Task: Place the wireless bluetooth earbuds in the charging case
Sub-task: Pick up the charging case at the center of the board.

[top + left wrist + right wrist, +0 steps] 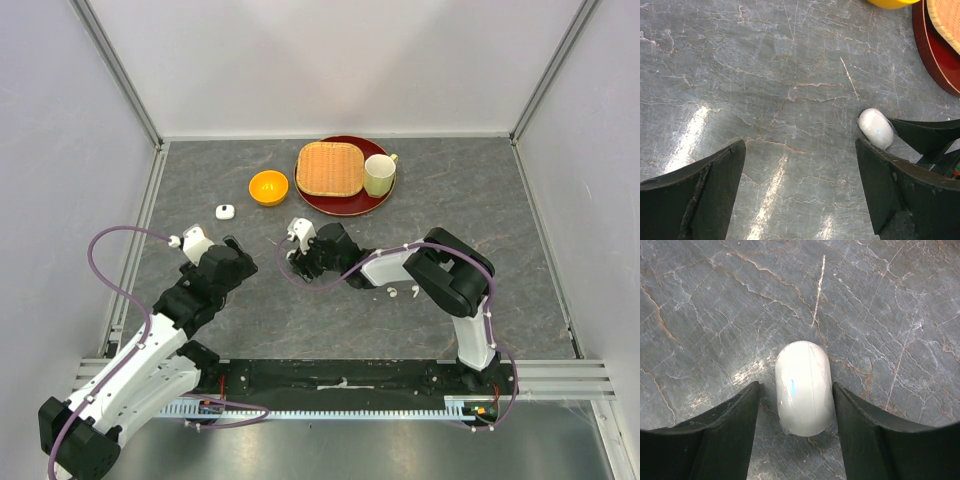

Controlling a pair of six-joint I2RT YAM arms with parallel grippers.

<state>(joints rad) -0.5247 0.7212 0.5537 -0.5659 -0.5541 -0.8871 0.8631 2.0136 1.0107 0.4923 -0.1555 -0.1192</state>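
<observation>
A closed white charging case (804,387) lies on the grey table between the fingers of my right gripper (796,386). The jaws stand open on either side of it, with a narrow gap on the left. The same case shows in the left wrist view (876,128), with the right gripper's black fingers (925,136) behind it. My left gripper (800,190) is wide open and empty, just left of that case. In the top view the left gripper (238,250) and right gripper (297,262) face each other. A second white case (224,211) lies further back. Two white earbuds (393,293) (413,291) lie beside the right arm.
An orange bowl (268,187) stands at the back, its edge showing in the left wrist view (892,2). A red plate (340,208) holds a woven basket (329,168) and a cream mug (378,175). White walls enclose the table.
</observation>
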